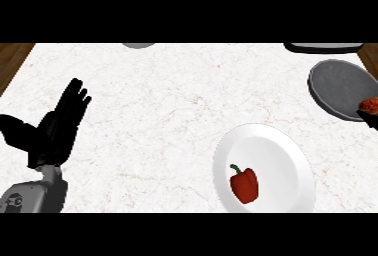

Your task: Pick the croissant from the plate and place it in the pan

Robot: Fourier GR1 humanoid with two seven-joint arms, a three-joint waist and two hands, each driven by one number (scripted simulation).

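The small orange-brown croissant [370,105] is seen at the near right rim of the round dark grey pan [341,87], its long axis hidden. The right robot hand [370,121], judged nearer, is glimpsed just beneath; its grip cannot be told. The open left robot hand [55,127] is rested far left of the pan

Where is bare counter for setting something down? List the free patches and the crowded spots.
Free: the wide counter stretch between the left hand and the white plate, up to the far edge. Crowded: the right side, where the plate with its red pepper sits close below the grey pan.
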